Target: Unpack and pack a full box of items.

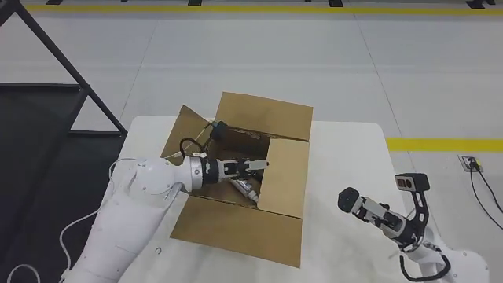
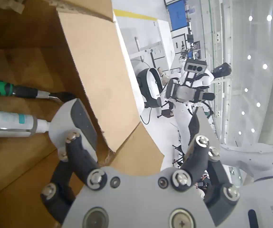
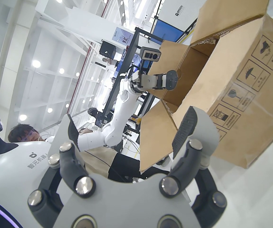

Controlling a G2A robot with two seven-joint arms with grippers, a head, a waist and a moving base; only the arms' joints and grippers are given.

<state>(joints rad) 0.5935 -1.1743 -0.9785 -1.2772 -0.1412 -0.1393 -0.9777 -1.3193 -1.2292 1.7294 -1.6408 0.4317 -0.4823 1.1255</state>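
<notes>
Over the open box [image 1: 236, 236], our left hand [image 1: 250, 165] is spread, a white tube [image 2: 8, 123] and green-handled screwdriver [image 2: 5, 88] just beyond it. Our right hand [image 1: 350, 200] hangs spread above the bench [image 1: 346, 149].

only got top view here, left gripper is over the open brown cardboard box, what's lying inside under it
Observer: The left wrist view shows a white tube with a teal band and grey cap lying on the floor of the brown cardboard box.
Operator: anything else down there
Observer: A green-handled tool with a black neck lies alongside the tube, apart from it.
Operator: either gripper got anything in it
Observer: No. The left gripper is open and empty above those items. The right gripper is open and empty too, outside the box, facing its printed side.
</notes>
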